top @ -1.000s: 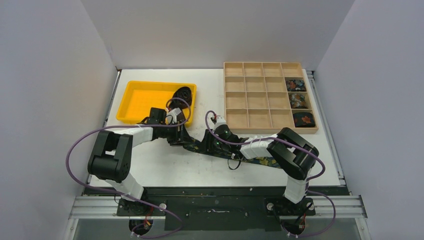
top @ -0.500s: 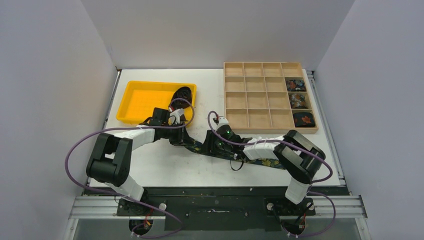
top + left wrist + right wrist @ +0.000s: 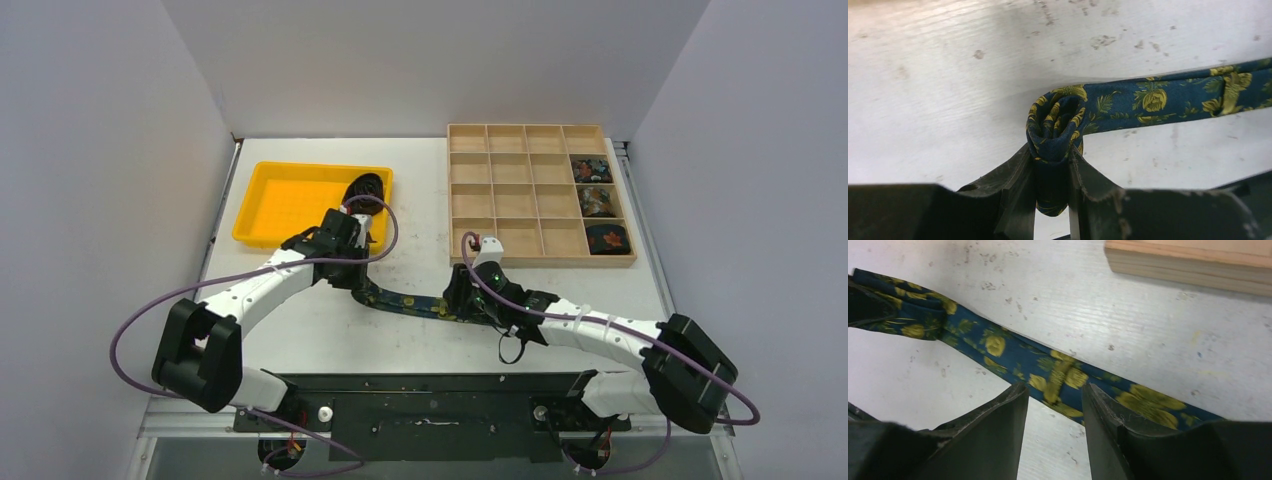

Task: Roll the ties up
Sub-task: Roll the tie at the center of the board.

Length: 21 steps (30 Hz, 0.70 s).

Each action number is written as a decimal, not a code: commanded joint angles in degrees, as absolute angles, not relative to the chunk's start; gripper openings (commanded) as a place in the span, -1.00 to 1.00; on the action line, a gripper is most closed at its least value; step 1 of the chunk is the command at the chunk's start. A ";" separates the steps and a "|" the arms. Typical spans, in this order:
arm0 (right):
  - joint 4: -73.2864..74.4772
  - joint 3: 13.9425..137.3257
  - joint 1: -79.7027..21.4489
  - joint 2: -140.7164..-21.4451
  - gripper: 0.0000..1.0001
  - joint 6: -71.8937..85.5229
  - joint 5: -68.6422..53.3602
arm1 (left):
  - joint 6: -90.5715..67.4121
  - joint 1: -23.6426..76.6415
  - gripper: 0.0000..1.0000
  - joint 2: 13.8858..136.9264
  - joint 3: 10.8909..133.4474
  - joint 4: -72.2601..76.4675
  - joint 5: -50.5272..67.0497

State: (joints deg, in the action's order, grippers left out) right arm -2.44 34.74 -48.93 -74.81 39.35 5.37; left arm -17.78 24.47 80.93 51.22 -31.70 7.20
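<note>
Bare white table [image 3: 330, 330] spreads between the yellow plastic bin [image 3: 290, 200] and the gridded wooden tray [image 3: 520, 240]. The left gripper [image 3: 1052, 156] pinches the navy yellow-flowered necktie [image 3: 1153, 97] by its coiled end. The right gripper [image 3: 1054, 396] stands spread over its flat strip.

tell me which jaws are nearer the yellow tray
Left. The left jaws, shut on the tie, sit off the near corner of the yellow tray; the right jaws stand open over the tie by the wooden organizer.
</note>
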 commanded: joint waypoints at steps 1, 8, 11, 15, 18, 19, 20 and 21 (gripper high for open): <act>2.62 32.65 -49.61 -69.97 -0.11 38.23 12.19 | -17.97 27.79 -1.00 80.47 56.05 -40.98 -10.56; 6.03 30.58 -49.61 -65.33 -0.11 38.77 15.61 | -23.78 33.37 -1.00 86.17 61.85 -50.93 -28.53; 7.22 29.73 -49.51 -63.46 -0.11 39.17 16.45 | -26.03 35.71 -1.00 88.90 63.14 -54.18 -33.96; 9.03 28.64 -49.35 -60.61 -0.10 39.72 17.76 | -29.74 38.57 -1.00 93.41 64.61 -57.74 -40.22; 10.49 28.28 -49.33 -58.80 -0.09 39.96 18.65 | -32.63 40.42 -1.00 96.88 65.83 -59.95 -43.87; 10.88 28.28 -49.31 -58.26 -0.09 40.03 18.83 | -33.50 41.04 -1.00 97.86 66.40 -60.81 -45.32; 11.26 28.19 -49.24 -57.81 -0.08 40.07 19.01 | -34.21 41.57 -1.00 98.97 66.97 -61.57 -46.18; 11.60 28.18 -49.22 -57.30 -0.08 40.12 19.19 | -34.92 42.18 -1.00 100.40 67.70 -62.42 -47.09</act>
